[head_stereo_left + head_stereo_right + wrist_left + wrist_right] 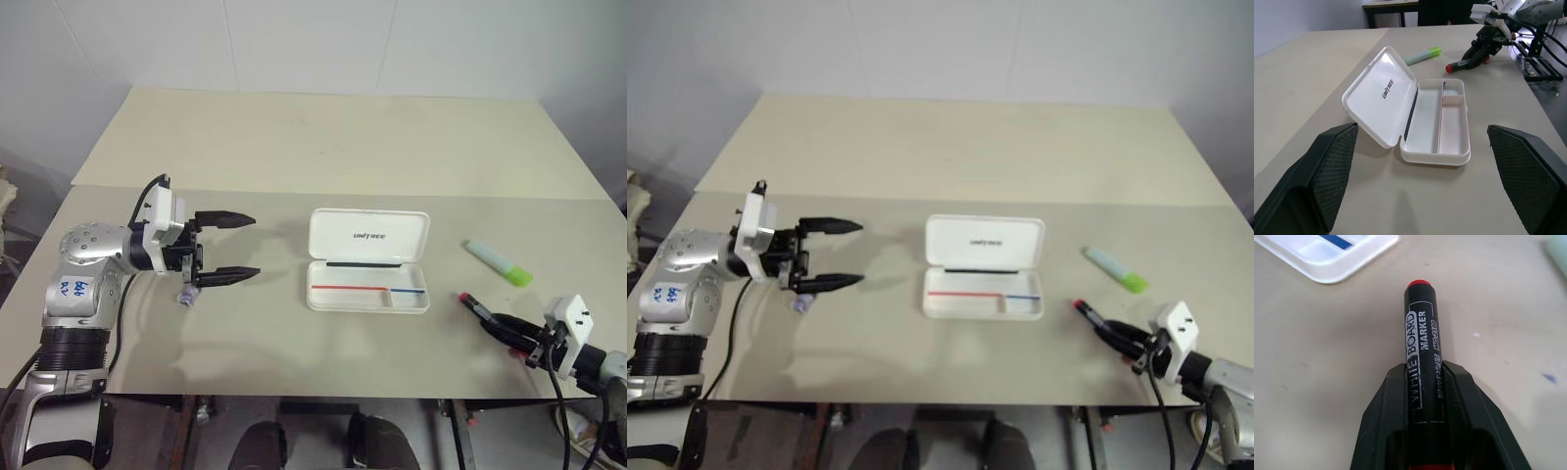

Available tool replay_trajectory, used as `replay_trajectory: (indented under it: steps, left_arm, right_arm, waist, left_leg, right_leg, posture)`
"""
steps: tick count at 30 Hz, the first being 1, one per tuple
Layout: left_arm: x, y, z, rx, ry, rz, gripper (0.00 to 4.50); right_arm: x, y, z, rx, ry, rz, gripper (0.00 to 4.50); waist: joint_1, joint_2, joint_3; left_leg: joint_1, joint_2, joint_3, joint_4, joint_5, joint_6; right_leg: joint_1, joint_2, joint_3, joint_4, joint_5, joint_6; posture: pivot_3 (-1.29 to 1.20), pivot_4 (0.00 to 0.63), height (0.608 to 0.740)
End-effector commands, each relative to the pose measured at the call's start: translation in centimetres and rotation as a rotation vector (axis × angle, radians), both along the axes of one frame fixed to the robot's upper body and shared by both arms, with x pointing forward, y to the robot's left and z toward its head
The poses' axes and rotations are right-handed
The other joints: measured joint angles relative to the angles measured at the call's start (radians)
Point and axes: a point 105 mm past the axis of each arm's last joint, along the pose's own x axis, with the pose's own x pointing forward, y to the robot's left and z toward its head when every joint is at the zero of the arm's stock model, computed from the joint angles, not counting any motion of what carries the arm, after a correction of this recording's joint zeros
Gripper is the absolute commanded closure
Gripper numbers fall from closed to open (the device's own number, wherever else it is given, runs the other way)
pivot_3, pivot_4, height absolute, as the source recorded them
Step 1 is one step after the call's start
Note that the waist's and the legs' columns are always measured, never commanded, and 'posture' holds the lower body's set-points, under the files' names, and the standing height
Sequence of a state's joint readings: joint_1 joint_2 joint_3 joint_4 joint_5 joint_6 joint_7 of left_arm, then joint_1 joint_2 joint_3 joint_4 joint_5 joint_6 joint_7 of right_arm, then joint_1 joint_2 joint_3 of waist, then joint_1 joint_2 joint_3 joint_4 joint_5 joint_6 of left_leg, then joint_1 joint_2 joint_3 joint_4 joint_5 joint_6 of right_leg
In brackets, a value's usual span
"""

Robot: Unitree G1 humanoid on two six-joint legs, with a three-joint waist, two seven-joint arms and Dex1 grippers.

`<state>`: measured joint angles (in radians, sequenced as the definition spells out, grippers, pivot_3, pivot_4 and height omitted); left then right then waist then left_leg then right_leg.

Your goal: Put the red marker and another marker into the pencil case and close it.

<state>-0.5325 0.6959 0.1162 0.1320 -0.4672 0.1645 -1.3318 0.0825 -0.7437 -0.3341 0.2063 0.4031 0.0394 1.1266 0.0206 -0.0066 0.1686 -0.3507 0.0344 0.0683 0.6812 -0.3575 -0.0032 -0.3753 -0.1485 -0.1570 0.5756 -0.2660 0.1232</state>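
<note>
From the head, one open pencil case lies mid-table, one mint-green marker to its right, one small purple object under the left gripper, fingers spread; the right wrist view shows the right gripper clamped on one red marker beside the case.

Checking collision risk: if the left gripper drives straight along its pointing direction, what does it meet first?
Likely the open pencil case. The left gripper, fingers open, points level across the table straight at it with nothing between, though it may pass above the case; height is unclear.
</note>
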Motion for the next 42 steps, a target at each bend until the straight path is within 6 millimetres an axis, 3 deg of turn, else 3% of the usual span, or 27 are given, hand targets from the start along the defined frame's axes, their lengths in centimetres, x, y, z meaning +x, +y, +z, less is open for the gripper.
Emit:
replay_trajectory:
  steps: [1, 6, 10, 15, 20, 24, 28, 31, 32, 40, 42]
  left_arm:
    - [0.1, -0.1, 0.5, 0.005, -0.040, 0.001, 0.00]
    - [0.1, -0.2, 0.2, 0.007, -0.039, 0.001, 0.00]
    - [0.0, -0.3, 0.1, -0.002, -0.044, 0.008, 0.00]
    - [0.1, -0.5, -0.1, -0.013, -0.049, 0.020, 0.00]
    - [-0.1, -0.6, -0.3, -0.015, -0.053, 0.026, 0.00]
    - [-0.2, -0.6, -0.3, -0.018, -0.059, 0.036, 0.00]
    - [-0.4, -0.7, -0.4, -0.023, -0.062, 0.043, 0.00]
    - [-0.5, -0.7, -0.5, -0.027, -0.062, 0.050, 0.00]
    - [-0.5, -0.8, -0.5, -0.028, -0.062, 0.051, 0.00]
    - [-0.5, -1.1, -0.6, -0.034, -0.061, 0.045, 0.00]
    - [-0.5, -1.1, -0.6, -0.034, -0.060, 0.044, 0.00]
  right_arm:
    - [0.8, 1.3, 2.8, -0.050, -0.101, 0.092, 3.90]
    - [3.1, 5.1, 7.9, -0.084, -0.246, 0.277, 3.90]
    - [4.8, 9.0, 9.9, -0.077, -0.307, 0.416, 3.90]
    - [6.6, 13.1, 8.9, -0.104, -0.304, 0.576, 3.90]
    - [7.9, 15.5, 7.1, -0.131, -0.296, 0.671, 3.90]
    - [8.7, 16.4, 5.9, -0.140, -0.282, 0.698, 3.90]
    - [9.1, 16.0, 5.0, -0.166, -0.253, 0.710, 3.90]
    - [9.2, 16.1, 5.3, -0.158, -0.262, 0.718, 3.90]
    - [9.3, 16.2, 5.4, -0.163, -0.282, 0.717, 3.14]
    - [8.5, 17.7, 9.1, -0.031, -0.402, 0.722, 0.31]
    - [7.5, 17.9, 10.0, 0.017, -0.404, 0.741, 0.31]
  waist:
    - [0.000, 0.000, 0.000]
    - [-0.003, 0.001, 0.001]
    - [-0.003, 0.001, 0.001]
    - [0.004, 0.001, 0.001]
    - [0.000, 0.001, 0.001]
    - [-0.004, 0.002, 0.001]
    - [-0.007, 0.002, 0.001]
    - [-0.010, 0.002, 0.001]
    - [-0.013, 0.002, 0.001]
    - [-0.025, 0.002, 0.002]
    - [-0.023, 0.002, 0.002]
  left_leg:
    - [0.000, 0.000, 0.000, 0.000, 0.000, 0.000]
    - [0.000, 0.000, 0.000, 0.000, 0.000, 0.000]
    - [0.000, 0.000, -0.001, 0.000, 0.000, 0.000]
    - [-0.002, 0.000, -0.001, 0.000, 0.000, 0.000]
    - [-0.003, -0.001, -0.001, 0.000, -0.001, 0.000]
    - [-0.003, -0.001, -0.001, -0.001, -0.001, 0.000]
    - [-0.003, -0.001, -0.001, 0.000, -0.001, 0.000]
    - [-0.003, -0.001, -0.001, 0.000, -0.001, 0.000]
    - [-0.003, -0.001, -0.001, 0.000, -0.001, 0.000]
    - [-0.002, 0.000, -0.001, 0.000, -0.001, 0.000]
    - [-0.002, 0.000, -0.001, 0.000, -0.001, 0.000]
  right_leg:
    - [0.000, 0.000, 0.000, 0.000, 0.000, 0.000]
    - [0.000, 0.000, 0.000, 0.000, 0.000, 0.000]
    - [-0.001, 0.000, -0.001, 0.000, 0.000, 0.000]
    - [-0.001, 0.000, -0.001, 0.000, 0.000, 0.000]
    - [-0.002, -0.001, -0.002, 0.000, 0.000, 0.000]
    - [-0.002, 0.000, -0.002, 0.000, 0.000, 0.000]
    - [-0.002, -0.001, -0.002, 0.000, 0.000, 0.000]
    - [-0.002, 0.000, -0.002, 0.000, 0.000, 0.000]
    - [-0.002, 0.000, -0.002, 0.000, 0.000, 0.000]
    - [-0.002, 0.000, -0.002, 0.001, 0.000, 0.000]
    - [-0.002, 0.000, -0.002, 0.001, 0.000, 0.000]
  posture:
    - [0.00, 0.150, 0.740]
    - [0.00, 0.150, 0.740]
    - [0.00, 0.150, 0.740]
    - [0.00, 0.150, 0.740]
    - [0.00, 0.150, 0.740]
    - [0.00, 0.150, 0.740]
    - [0.00, 0.150, 0.740]
    - [0.00, 0.150, 0.740]
    - [0.00, 0.150, 0.740]
    - [0.00, 0.150, 0.740]
    - [0.00, 0.150, 0.740]
